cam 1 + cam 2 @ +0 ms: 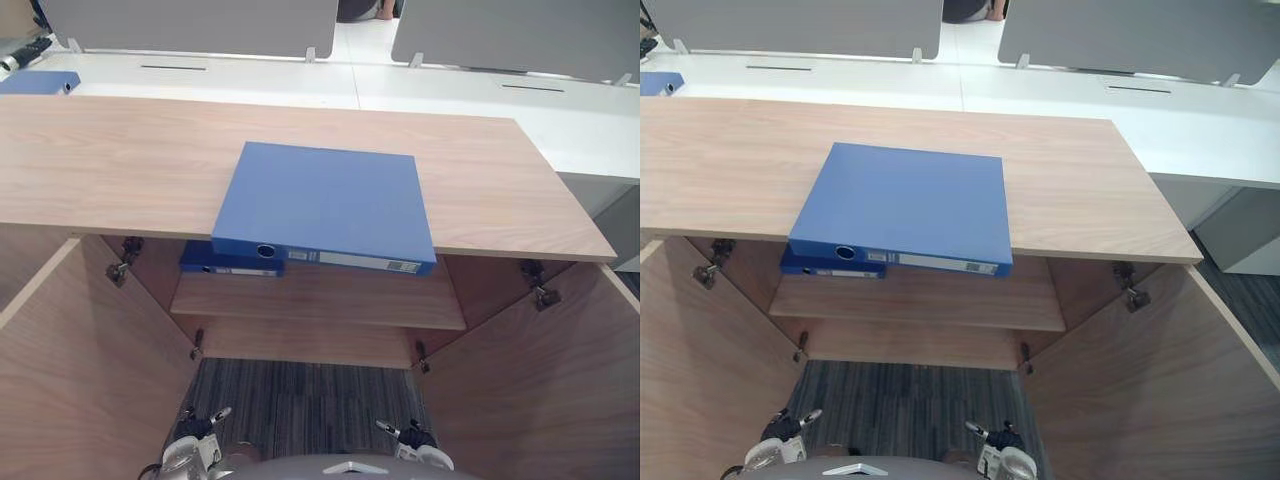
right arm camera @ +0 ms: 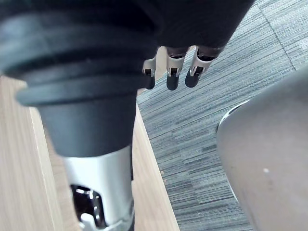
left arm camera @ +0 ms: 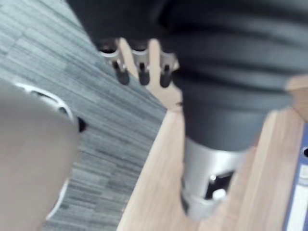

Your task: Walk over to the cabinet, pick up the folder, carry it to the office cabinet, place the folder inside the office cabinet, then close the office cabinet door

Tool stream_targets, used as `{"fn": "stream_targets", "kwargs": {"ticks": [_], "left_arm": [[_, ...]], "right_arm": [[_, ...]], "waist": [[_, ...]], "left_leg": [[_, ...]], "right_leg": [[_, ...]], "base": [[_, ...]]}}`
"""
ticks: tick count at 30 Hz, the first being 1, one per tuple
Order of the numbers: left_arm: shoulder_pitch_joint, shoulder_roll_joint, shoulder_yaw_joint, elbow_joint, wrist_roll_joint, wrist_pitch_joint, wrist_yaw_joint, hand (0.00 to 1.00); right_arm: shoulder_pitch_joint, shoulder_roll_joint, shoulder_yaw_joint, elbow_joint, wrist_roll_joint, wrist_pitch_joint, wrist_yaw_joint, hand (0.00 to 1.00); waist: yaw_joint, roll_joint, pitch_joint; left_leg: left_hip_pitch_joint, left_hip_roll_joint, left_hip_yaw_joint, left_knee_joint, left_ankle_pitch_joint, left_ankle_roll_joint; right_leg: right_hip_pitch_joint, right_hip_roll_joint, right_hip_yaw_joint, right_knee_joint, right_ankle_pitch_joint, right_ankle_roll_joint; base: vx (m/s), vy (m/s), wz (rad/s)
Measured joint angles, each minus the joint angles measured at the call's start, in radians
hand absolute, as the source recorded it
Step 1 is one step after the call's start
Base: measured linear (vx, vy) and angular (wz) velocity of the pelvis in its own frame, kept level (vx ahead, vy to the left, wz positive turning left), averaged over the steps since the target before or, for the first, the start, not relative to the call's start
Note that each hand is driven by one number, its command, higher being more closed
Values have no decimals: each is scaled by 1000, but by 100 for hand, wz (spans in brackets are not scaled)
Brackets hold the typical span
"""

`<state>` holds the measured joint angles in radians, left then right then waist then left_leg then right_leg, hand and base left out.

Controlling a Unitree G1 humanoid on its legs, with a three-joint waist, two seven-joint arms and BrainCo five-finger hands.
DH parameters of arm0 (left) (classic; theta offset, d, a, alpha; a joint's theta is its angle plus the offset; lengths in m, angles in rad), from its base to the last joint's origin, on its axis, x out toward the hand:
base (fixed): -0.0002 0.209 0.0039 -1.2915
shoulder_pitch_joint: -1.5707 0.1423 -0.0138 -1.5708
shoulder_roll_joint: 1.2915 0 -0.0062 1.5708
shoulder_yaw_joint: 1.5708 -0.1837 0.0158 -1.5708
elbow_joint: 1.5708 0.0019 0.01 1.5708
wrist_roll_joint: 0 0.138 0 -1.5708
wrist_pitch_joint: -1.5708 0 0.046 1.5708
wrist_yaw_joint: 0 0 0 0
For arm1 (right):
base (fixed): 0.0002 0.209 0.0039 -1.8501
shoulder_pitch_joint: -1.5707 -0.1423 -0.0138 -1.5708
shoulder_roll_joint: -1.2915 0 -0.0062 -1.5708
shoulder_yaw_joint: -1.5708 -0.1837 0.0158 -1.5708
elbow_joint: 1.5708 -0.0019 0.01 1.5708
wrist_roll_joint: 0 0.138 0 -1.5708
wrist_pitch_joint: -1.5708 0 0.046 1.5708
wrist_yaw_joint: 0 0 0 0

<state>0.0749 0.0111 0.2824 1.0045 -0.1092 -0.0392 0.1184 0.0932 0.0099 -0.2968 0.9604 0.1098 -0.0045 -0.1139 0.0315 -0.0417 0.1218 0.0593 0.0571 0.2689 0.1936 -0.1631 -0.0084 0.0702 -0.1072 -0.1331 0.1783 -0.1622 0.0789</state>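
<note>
A blue folder (image 1: 325,205) lies flat on the wooden cabinet top (image 1: 110,160), its spine overhanging the front edge. A second blue folder (image 1: 225,262) lies on the shelf (image 1: 320,300) inside the cabinet, just below the first. Both cabinet doors stand open, the left door (image 1: 80,360) and the right door (image 1: 540,380) on either side of me. My left hand (image 3: 140,65) hangs low over the carpet with relaxed fingers and holds nothing. My right hand (image 2: 173,70) hangs the same way beside the right door, also empty. Both hands are well below the folders.
A long white desk (image 1: 450,90) with grey partition panels (image 1: 190,25) runs behind the cabinet. Another blue folder (image 1: 40,82) lies on it at the far left. Grey striped carpet (image 1: 300,400) lies between the open doors.
</note>
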Motion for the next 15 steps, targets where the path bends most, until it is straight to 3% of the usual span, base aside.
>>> {"fn": "stream_targets", "kwargs": {"ticks": [10, 15], "left_arm": [[10, 18, -102, -16, 6, -5, 25, 0], [92, 19, -120, -283, 17, -6, 68, 0]], "right_arm": [[-20, -29, 3, 44, 0, -2, -4, 0], [-16, -41, 50, 35, 0, -11, -12, 0]], "waist": [[-5, 16, -7], [-7, 15, -4]], "left_leg": [[49, -19, -79, -121, 82, 9], [64, -31, -81, -183, 117, 1]], "right_leg": [[36, 14, -5, -85, 69, -9], [29, 11, 12, -117, 98, -12]], "base": [[-59, -7, 2], [-124, 22, -5]]}}
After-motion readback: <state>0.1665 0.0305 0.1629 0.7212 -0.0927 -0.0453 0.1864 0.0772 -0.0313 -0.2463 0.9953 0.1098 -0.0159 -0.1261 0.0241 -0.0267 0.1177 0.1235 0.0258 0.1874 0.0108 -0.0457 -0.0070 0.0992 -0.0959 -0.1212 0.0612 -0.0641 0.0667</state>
